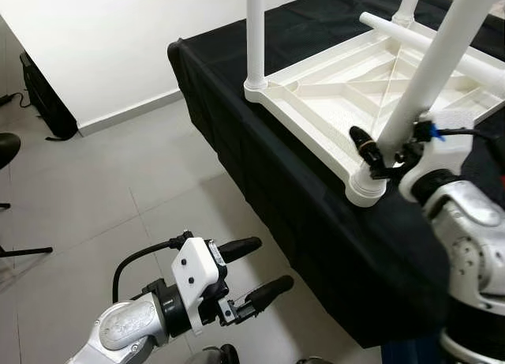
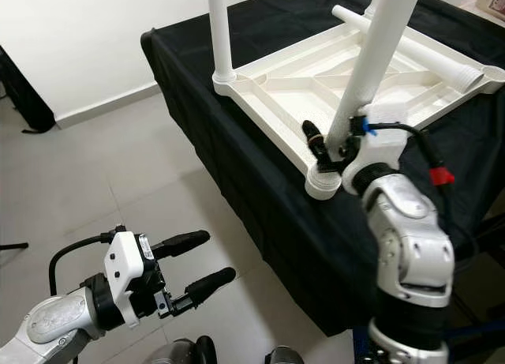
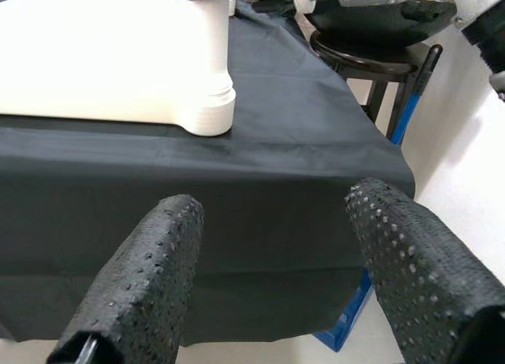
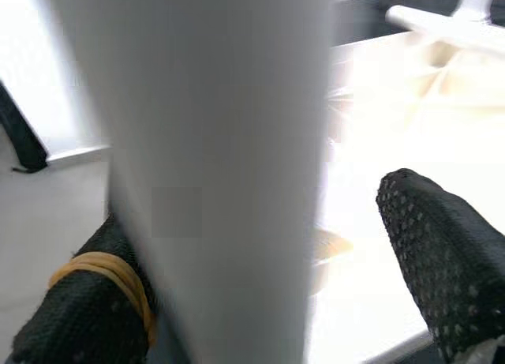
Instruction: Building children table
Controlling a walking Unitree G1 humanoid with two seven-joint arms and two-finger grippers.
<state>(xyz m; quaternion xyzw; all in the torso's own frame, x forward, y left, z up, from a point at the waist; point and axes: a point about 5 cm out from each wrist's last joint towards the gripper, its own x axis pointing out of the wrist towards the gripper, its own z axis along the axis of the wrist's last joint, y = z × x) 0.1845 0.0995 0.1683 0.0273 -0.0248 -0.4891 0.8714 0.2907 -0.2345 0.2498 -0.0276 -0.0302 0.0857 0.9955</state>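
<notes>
A white plastic table top (image 1: 331, 103) lies upside down on a black-clothed table (image 1: 316, 222). One white leg (image 1: 255, 32) stands upright in the far left corner socket. A second leg (image 1: 434, 64) leans in the near corner socket (image 1: 364, 190). My right gripper (image 1: 384, 147) is open around this leg just above the socket. In the right wrist view the leg (image 4: 205, 166) touches one finger, and the other finger (image 4: 442, 253) stands apart from it. A loose leg (image 2: 410, 48) lies across the underside. My left gripper (image 1: 256, 268) hangs open and empty over the floor.
Grey tiled floor (image 1: 118, 182) spreads to the left of the clothed table, up to a white wall. A black bag (image 1: 47, 103) leans on that wall and a dark stool (image 1: 6, 147) is at the left edge. A blue frame (image 3: 394, 127) stands beside the table's near end.
</notes>
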